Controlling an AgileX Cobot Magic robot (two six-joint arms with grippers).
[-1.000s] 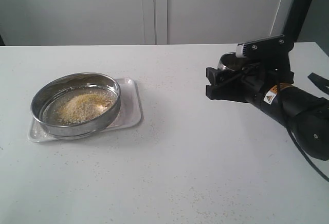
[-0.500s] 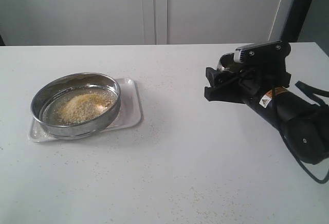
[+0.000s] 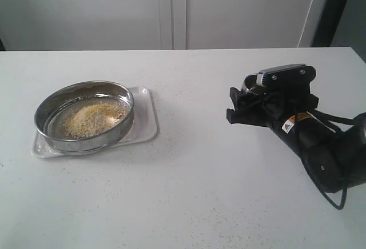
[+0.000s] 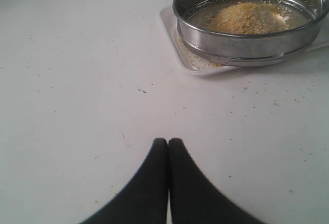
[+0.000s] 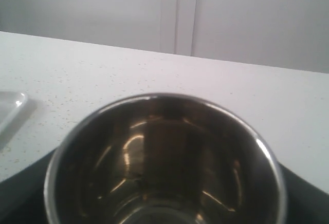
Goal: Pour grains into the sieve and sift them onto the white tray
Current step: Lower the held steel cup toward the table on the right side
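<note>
**Operator:** Two grippers, so what is each doing, nearest first?

**Robot:** My left gripper (image 4: pixel 168 141) is clenched. Its two black fingertips (image 4: pixel 158 154) press together with nothing between them, just above the speckled white table (image 4: pixel 77 106). Beyond them on that table lies the flat rectangular white tray (image 4: pixel 185 62), well apart from my fingertips. The wide shallow stainless-steel sieve (image 4: pixel 247 41) sits on the tray, overhanging its rim.

**Operator:** And the grains?

**Robot:** The fine yellow-orange and pale grains (image 4: pixel 247 16) are heaped on the mesh inside the sieve. A few show on the tray under its edge, and some are scattered on the table nearby.

**Operator:** Your right side?

**Robot:** My right gripper (image 3: pixel 234 105) stands wide, grasping the small rounded stainless-steel cup (image 5: pixel 164 157). A black jaw shows on either side of the cup, and its shiny inside faces my wrist camera. That arm lies low over the right of the table, with the forearm slanting in from the near right. The gripper points across toward the sieve (image 3: pixel 86 140) and tray (image 3: pixel 146 117), which are well apart from it. I cannot tell whether the cup (image 3: pixel 249 83) touches the table.
</note>
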